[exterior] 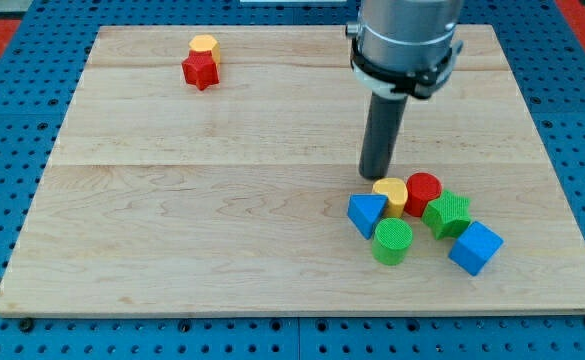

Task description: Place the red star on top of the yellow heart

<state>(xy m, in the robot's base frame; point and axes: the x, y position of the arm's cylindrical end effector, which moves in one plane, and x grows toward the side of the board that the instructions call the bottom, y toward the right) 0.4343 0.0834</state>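
Dark and upright, my tip (374, 176) stands just above the yellow heart (391, 193) at lower right; it has no jaws and holds nothing. Six blocks cluster there. Two sit upper left: red star (200, 70) touching a yellow block (204, 46).

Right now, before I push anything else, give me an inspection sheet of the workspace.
Surface: wooden board on blue pegboard.
Job's things: red star near the view's top left, touching a yellow block just above it; yellow heart in the lower-right cluster.
Clutter: red cylinder, blue triangle, green cylinder, green star, blue cube, packed around the heart.
End effector: my tip just above the heart, far from the red star.
Cables: nothing seen.
Surroundings: red strips at the top corners.
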